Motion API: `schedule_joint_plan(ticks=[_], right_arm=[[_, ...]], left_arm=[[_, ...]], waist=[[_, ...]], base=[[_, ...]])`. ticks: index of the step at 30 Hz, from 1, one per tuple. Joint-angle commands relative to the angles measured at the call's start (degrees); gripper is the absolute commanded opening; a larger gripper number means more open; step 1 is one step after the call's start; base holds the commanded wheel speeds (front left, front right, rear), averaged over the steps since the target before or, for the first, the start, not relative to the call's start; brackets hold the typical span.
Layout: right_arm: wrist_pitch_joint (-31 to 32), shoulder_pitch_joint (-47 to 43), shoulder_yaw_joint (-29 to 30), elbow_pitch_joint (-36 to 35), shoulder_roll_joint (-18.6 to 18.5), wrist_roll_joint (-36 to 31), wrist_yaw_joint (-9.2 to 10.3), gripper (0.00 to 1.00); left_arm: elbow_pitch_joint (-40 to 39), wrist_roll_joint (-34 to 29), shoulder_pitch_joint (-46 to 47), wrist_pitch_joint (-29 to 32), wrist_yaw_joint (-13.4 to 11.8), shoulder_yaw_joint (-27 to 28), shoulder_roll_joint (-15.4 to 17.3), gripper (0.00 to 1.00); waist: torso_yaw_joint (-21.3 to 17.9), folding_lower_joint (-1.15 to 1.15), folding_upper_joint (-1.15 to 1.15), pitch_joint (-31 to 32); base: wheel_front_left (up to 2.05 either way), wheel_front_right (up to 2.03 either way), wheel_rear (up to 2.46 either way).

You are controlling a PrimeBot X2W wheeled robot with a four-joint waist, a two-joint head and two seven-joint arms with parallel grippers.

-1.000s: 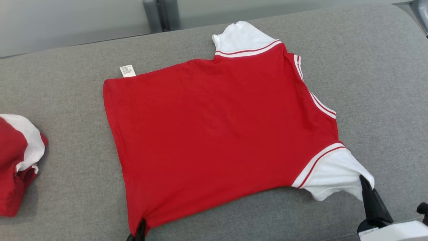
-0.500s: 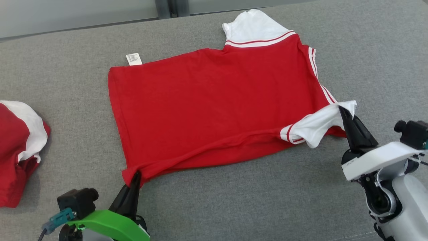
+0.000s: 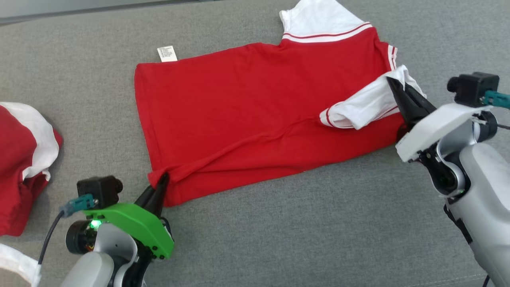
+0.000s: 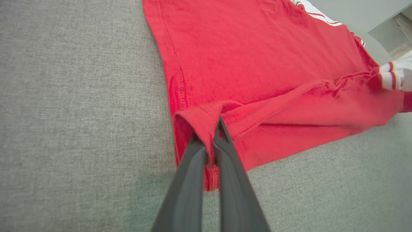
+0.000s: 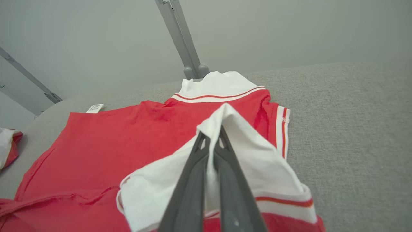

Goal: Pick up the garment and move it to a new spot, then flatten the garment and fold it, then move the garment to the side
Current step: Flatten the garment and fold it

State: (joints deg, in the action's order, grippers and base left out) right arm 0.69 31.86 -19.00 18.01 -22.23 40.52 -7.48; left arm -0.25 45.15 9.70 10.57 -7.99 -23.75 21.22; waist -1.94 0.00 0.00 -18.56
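Fold in hand: I'd judge this to be the folding step. The garment (image 3: 247, 111) lies spread across the middle of the head view, and the left claw holds its hem corner low over the cushion, the right its near white sleeve raised over the red body.
Next move: probably to let go of the hem corner, then the sleeve. An uneven pull would skew the crease.
Grey cushion (image 3: 279, 239): lies under everything, bare along the bottom of the frame.
Garment: centre to upper right, with the far white sleeve (image 3: 318, 20) at the top edge.
Second garment (image 3: 24, 167): bunched at the left edge, well apart.
Right claw (image 3: 392, 84): right of frame, pressed together on the garment's near white sleeve (image 3: 358, 107), which is folded over the red body.
Left claw (image 3: 163, 181): lower left, pinching the garment's hem corner, cloth wrapped round its tips.
Care label (image 3: 167, 54): upper left, at the far hem corner.
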Motion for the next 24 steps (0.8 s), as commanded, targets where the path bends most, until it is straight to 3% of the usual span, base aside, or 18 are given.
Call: schedule_joint_plan(ticks=[1,2,3,4,5,8,13,18,24], right_arm=[[0.30,1.63,-1.01,1.64,0.19,-0.70,-0.03,0.00],[0.28,2.47,-1.70,2.27,0.28,-0.90,-0.03,0.00],[-0.30,3.34,-2.18,3.14,0.32,-1.33,-0.03,0.82],[-0.56,3.87,-2.62,3.97,0.08,-1.91,-0.03,1.00],[-1.70,4.37,-2.89,4.80,-0.18,-2.91,-0.03,1.00],[-4.86,4.56,-3.36,5.48,-0.65,-5.16,-0.03,1.00],[-7.55,-0.19,-3.08,2.26,-4.43,-8.74,-0.02,1.00],[-4.38,-8.26,-0.33,-1.54,-7.70,-11.33,-0.02,1.00],[-0.64,-12.94,3.06,-4.16,-7.56,-14.24,-0.02,1.00]], left_arm=[[1.16,-0.64,2.03,0.07,0.58,0.05,0.25,0.00],[1.75,-0.92,2.84,0.04,0.89,-0.03,0.28,0.00],[2.28,-1.08,3.67,-0.30,1.36,-0.20,0.22,0.29],[2.84,-0.96,4.25,-0.80,1.57,-0.03,-0.08,0.56],[3.78,-1.04,4.70,-1.17,1.33,0.32,-0.21,1.00],[4.86,-1.29,4.79,-2.07,0.84,0.92,0.36,1.00],[1.28,-0.03,-1.34,-4.26,0.04,3.00,2.06,1.00],[-5.01,1.90,-8.66,-5.77,-1.26,4.56,2.46,1.00],[-6.70,2.72,-10.44,-5.60,-1.54,3.51,1.16,1.00]], waist=[[0.47,0.00,0.00,-1.14],[0.54,0.00,0.00,-1.52],[0.62,0.00,0.00,-1.88],[0.71,0.00,0.00,-2.13],[0.77,0.00,0.00,-2.31],[0.55,0.00,0.00,-2.48],[-0.73,0.00,0.00,-2.06],[-1.33,0.00,0.00,-1.79],[-0.90,0.00,0.00,-2.71]], base=[[0.00,0.00,0.00],[0.00,0.00,0.00],[0.00,0.00,0.00],[0.00,0.00,0.00],[0.00,0.00,0.00],[0.00,0.00,0.00],[0.00,0.00,0.00],[0.00,0.00,0.00],[0.00,0.00,0.00]])
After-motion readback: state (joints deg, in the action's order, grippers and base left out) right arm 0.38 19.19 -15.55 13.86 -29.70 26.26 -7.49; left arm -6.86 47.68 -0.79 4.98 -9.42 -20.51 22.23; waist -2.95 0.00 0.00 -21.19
